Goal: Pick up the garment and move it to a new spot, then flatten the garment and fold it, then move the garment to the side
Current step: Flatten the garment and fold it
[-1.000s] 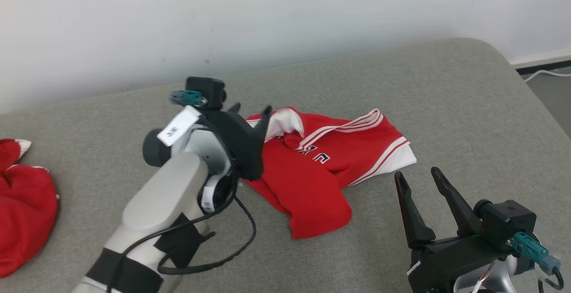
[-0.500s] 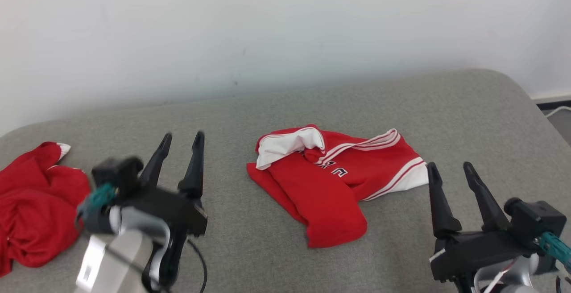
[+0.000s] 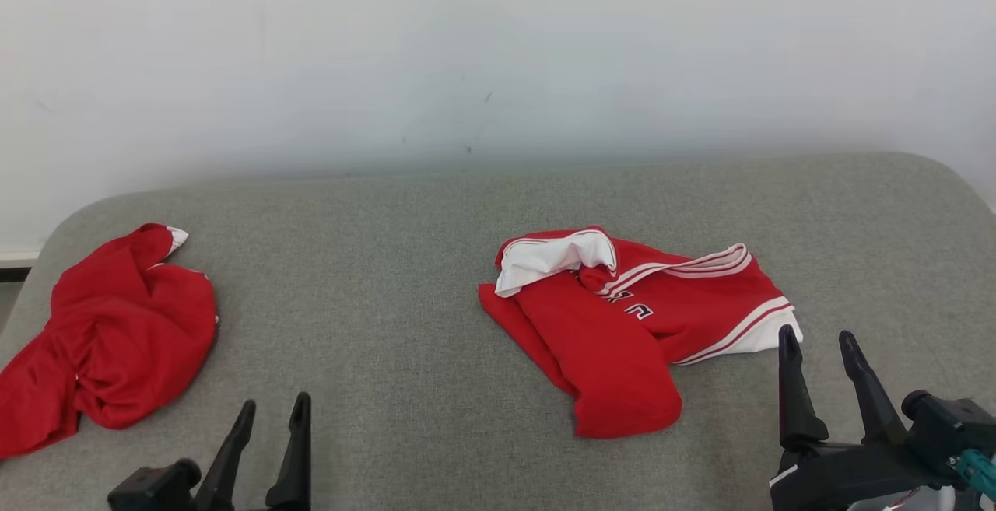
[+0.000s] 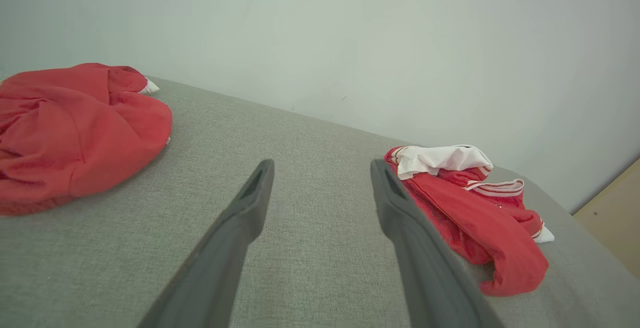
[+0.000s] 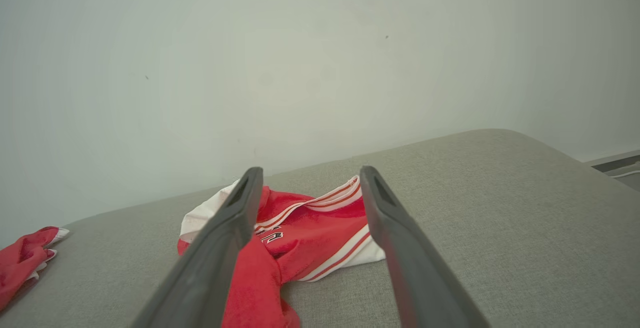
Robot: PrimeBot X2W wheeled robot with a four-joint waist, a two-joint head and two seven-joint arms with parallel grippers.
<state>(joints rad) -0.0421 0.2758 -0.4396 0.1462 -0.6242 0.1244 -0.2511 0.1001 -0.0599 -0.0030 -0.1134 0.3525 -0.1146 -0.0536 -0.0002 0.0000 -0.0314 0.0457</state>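
The garment (image 3: 622, 332) lay crumpled right of centre on the grey surface (image 3: 389, 278), with my right gripper (image 3: 816, 332) spread just beside its white-trimmed corner and my left gripper (image 3: 275, 400) spread, empty, nearer a red heap (image 3: 117, 332) at the left.

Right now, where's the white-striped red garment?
Head view: the red garment with white striped trim lies right of centre on the grey padded surface, just ahead and left of the right gripper.

Bare cushion (image 3: 389, 301) straight ahead of left gripper (image 3: 275, 400); red heap (image 3: 117, 332) ahead-left, shirt (image 3: 622, 340) ahead-right.
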